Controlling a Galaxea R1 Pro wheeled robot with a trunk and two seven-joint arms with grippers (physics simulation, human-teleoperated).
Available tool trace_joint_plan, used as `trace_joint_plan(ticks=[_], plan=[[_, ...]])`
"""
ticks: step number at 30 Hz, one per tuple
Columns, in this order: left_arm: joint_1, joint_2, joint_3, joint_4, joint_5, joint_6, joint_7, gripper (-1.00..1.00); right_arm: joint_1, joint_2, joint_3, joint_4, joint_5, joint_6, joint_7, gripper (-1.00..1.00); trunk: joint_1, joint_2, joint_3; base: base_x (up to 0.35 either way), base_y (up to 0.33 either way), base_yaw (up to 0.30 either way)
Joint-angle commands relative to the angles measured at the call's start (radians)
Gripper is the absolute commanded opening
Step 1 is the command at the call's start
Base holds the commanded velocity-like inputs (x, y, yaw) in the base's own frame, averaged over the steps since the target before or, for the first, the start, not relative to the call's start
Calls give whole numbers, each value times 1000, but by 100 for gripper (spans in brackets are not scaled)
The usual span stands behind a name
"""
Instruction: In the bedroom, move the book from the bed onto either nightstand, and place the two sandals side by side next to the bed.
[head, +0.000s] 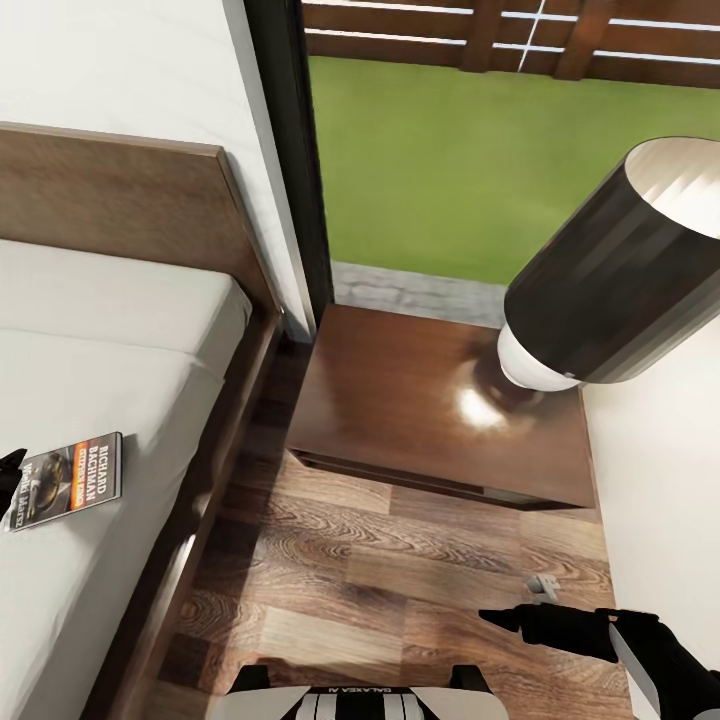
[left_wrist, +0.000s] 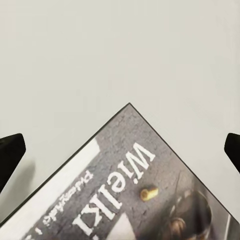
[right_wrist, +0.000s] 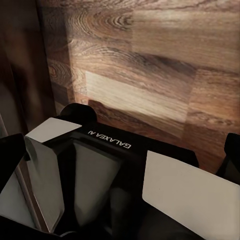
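The book (head: 70, 481) lies flat on the off-white mattress of the bed (head: 110, 330), near the mattress's right side, cover up with its white lettering showing. My left gripper (head: 8, 478) sits at the book's left end. In the left wrist view its dark fingertips (left_wrist: 11, 154) stand wide apart above a corner of the book (left_wrist: 145, 185), open and holding nothing. The nightstand (head: 400, 400) stands right of the bed under the window. My right gripper (head: 515, 620) hangs low over the floor, open and holding nothing. The sandals are out of view.
A lamp with a big dark shade (head: 625, 270) stands on the nightstand's right half, leaving its left half bare. A strip of wood-plank floor (head: 380, 560) runs between the bed frame (head: 215, 450) and a white wall (head: 660, 480). My base (right_wrist: 105, 150) sits below.
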Motion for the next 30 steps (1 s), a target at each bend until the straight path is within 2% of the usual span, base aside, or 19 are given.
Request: trace_joint_plan(ticks=[1,30], plan=[[-1,0,4,0,7,9,-3,100,0,0,-1,0,-6,8,1,100,0,0,0,0,0,0],[-1,0,4,0,6,9,-3,100,-1,0,1,0,-6,8,1,100,0,0,0,0,-17,0]])
